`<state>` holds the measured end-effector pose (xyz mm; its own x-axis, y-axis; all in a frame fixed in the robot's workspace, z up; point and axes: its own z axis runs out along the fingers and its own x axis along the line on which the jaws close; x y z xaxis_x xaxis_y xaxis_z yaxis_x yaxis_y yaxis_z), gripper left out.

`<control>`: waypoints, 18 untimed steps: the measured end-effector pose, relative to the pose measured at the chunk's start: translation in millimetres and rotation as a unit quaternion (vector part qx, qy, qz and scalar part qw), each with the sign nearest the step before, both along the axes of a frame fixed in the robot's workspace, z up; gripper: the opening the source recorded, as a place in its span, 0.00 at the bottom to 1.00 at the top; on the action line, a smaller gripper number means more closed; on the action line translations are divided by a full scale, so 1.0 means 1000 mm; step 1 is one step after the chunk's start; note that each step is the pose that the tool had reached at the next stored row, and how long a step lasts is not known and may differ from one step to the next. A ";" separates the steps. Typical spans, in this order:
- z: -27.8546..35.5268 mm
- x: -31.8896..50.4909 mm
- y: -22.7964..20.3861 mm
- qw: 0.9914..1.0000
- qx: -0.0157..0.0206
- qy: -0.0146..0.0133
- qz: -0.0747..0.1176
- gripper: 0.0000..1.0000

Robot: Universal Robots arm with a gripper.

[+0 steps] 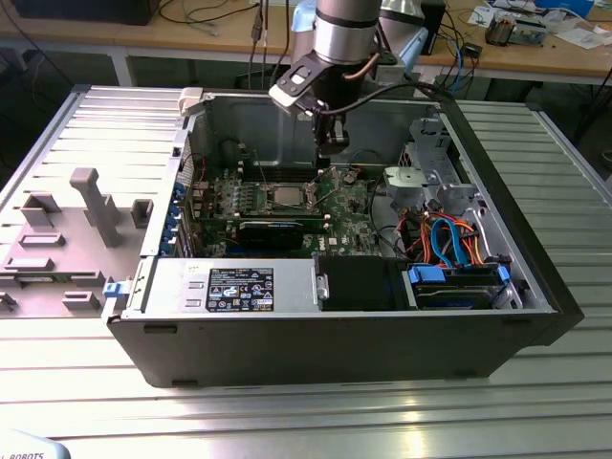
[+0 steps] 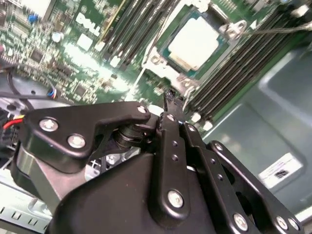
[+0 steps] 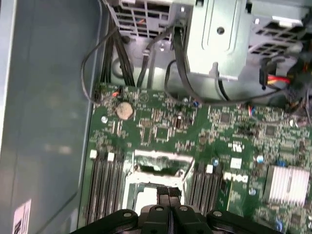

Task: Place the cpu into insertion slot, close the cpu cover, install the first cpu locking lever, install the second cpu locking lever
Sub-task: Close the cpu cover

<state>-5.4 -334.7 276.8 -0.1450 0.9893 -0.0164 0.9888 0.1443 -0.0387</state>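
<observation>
Silver-grey on top, the cpu (image 2: 194,41) lies flat in the insertion slot (image 3: 132,187) on the green motherboard (image 3: 161,126). In the exterior view this is near the middle of the open computer case (image 1: 535,287). The cpu cover (image 3: 161,157), a thin silvery frame, looks tipped up from one edge of the slot rather than lying flat, though that is hard to judge. A thin wire lever (image 2: 285,30) runs out from one corner of the slot. Rows of memory slots (image 2: 139,27) flank the slot on both sides. The black tool (image 3: 169,196) hangs just above the board, close by the slot's edge. Its fingers are pressed together with nothing between them. In the exterior view the tool is toward the exterior view's right of the cpu. The case rests on a ribbed metal table (image 1: 306,416).
</observation>
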 end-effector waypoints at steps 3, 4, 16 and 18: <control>-0.0036 0.0133 0.0000 1.000 0.000 0.002 0.004 0.11; -0.0047 0.0170 0.0000 1.000 0.000 0.002 0.006 0.11; -0.0208 0.0534 0.0000 1.000 0.000 0.008 0.000 0.11; -0.0259 0.0531 0.0000 1.000 0.000 0.008 -0.013 0.11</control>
